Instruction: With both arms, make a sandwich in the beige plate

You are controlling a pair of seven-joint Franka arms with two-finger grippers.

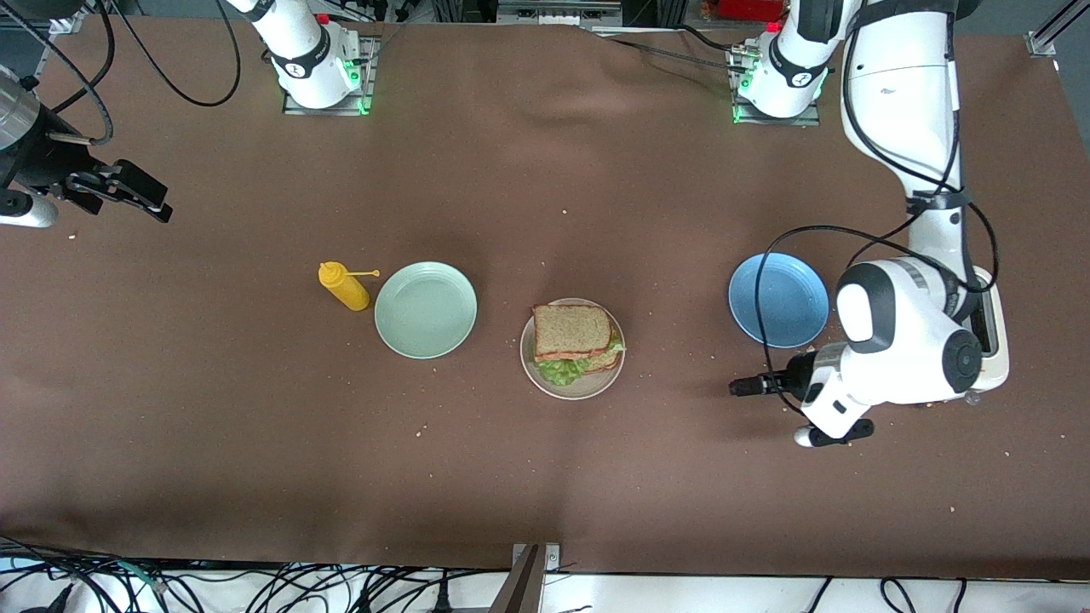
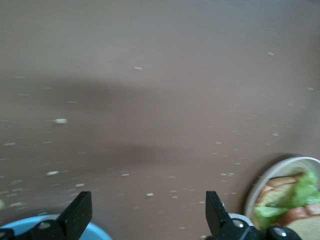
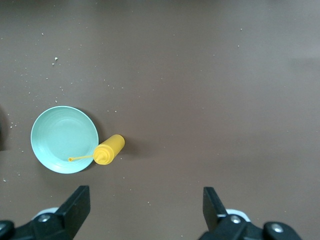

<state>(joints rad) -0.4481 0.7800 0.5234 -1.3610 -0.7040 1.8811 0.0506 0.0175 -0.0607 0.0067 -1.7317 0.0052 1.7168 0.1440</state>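
Note:
The sandwich (image 1: 572, 334), two speckled brown bread slices with green lettuce between them, lies on the beige plate (image 1: 589, 388) at the table's middle. My left gripper (image 1: 739, 387) is open and empty. It is low over bare table between the beige plate and the toaster, and points toward the plate. The left wrist view shows its fingers (image 2: 79, 212) wide apart, with the beige plate's rim (image 2: 274, 173) and the sandwich (image 2: 292, 197) at one corner. My right gripper (image 1: 160, 203) is open and empty, high over the right arm's end of the table; in the right wrist view (image 3: 145, 202) nothing is between its fingers.
A mint-green plate (image 1: 426, 309) and a yellow squeeze bottle (image 1: 344, 286) stand beside the beige plate toward the right arm's end. A blue plate (image 1: 777, 300) and a white toaster (image 1: 995, 336) stand toward the left arm's end. Crumbs are scattered on the brown cloth.

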